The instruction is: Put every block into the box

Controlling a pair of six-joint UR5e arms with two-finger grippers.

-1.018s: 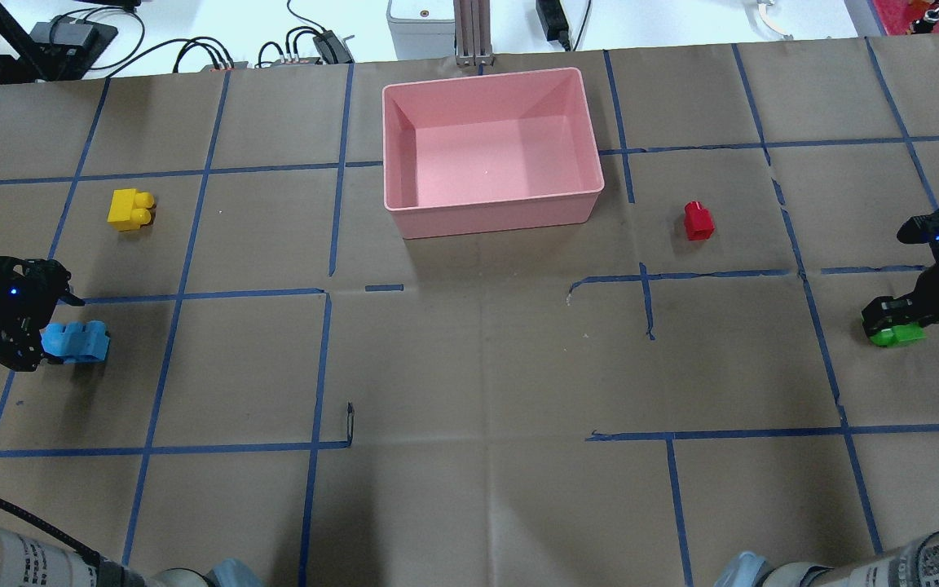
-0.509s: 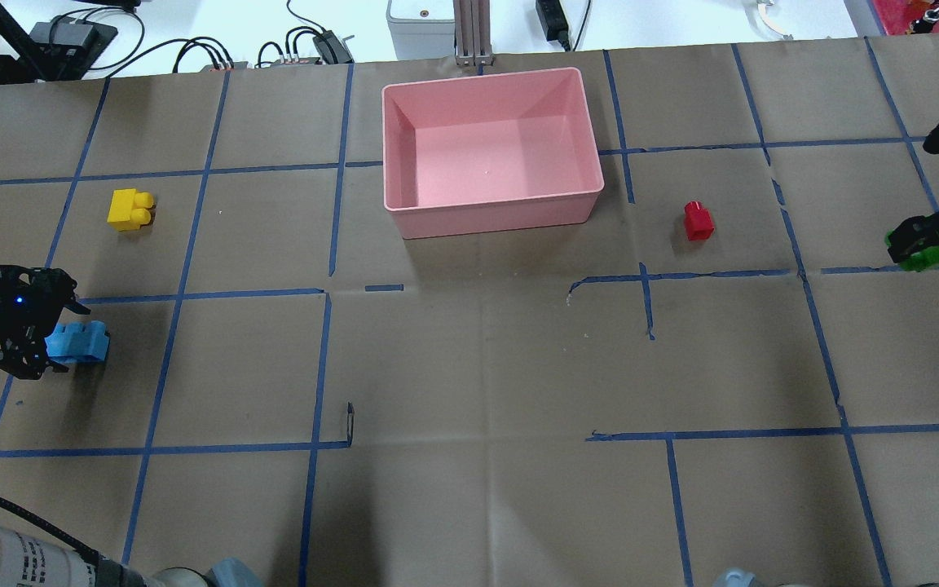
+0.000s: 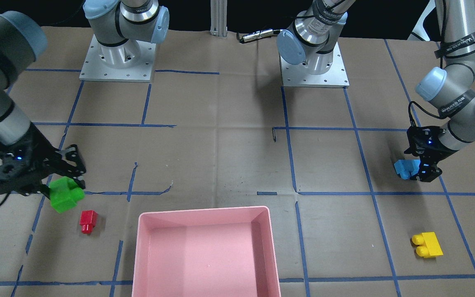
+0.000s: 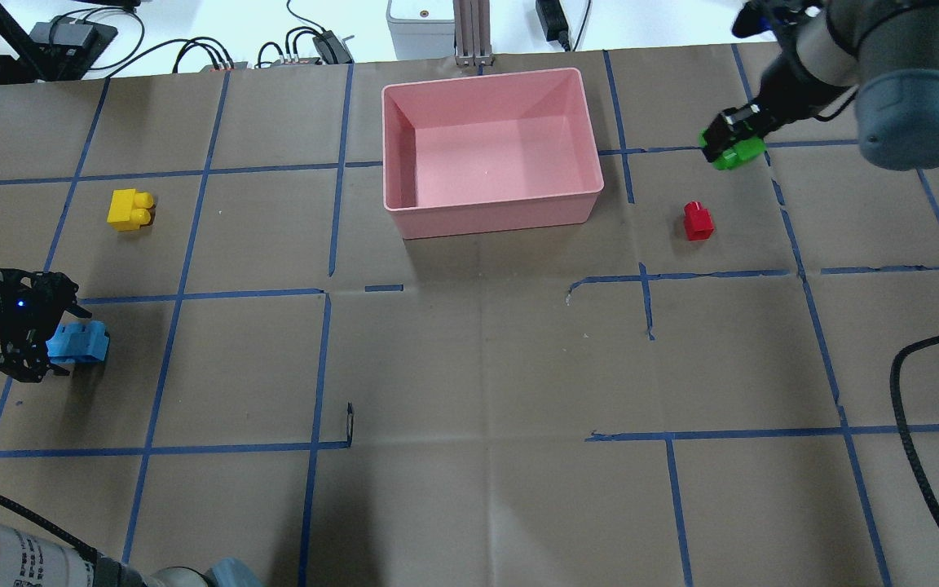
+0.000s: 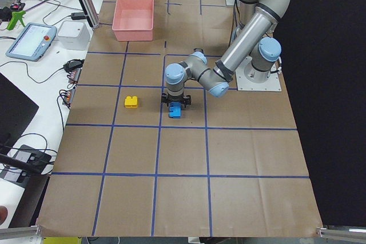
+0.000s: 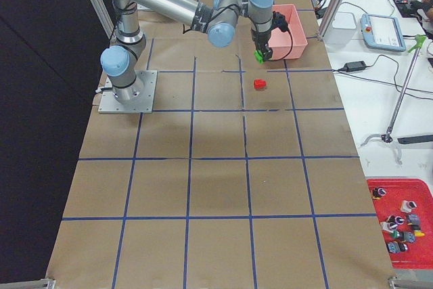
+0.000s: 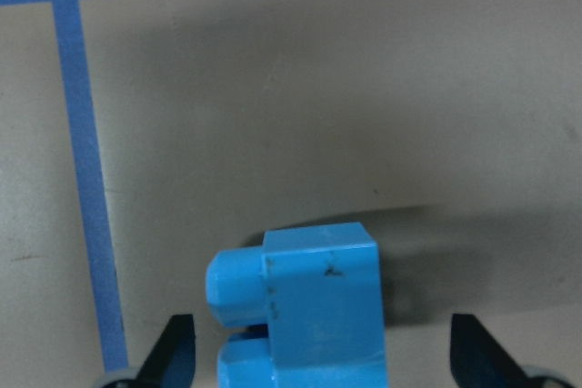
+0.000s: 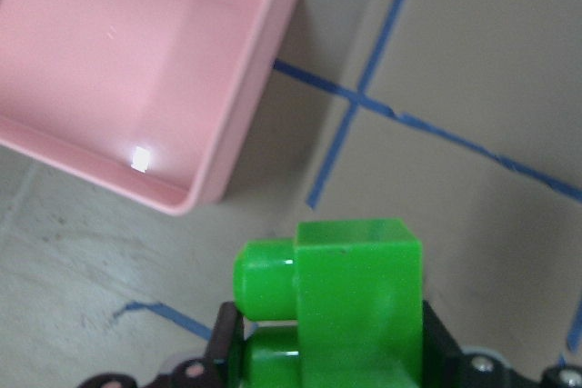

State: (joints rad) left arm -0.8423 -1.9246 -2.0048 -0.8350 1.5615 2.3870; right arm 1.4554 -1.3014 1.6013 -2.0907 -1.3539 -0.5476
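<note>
The pink box (image 4: 494,214) stands at the table's far middle, with nothing inside. My right gripper (image 4: 729,145) is shut on the green brick (image 4: 738,153) and holds it in the air, right of the box; the wrist view shows the brick (image 8: 355,297) beside the box's corner (image 8: 245,124). The red brick (image 4: 698,221) lies on the table just nearer than it. My left gripper (image 4: 46,344) is open and low, with its fingers (image 7: 173,352) on either side of the blue brick (image 7: 309,306) and apart from it. The yellow brick (image 4: 130,209) lies farther back on the left.
Brown paper with blue tape lines covers the table (image 4: 469,367). Cables and power units (image 4: 315,45) lie beyond the far edge. A metal post (image 4: 469,33) stands right behind the box. A black cable (image 4: 926,424) hangs over the near right.
My right gripper has lifted the green brick and carried it from the right edge back and left, to just right of the box. My left gripper has stayed around the blue brick.
</note>
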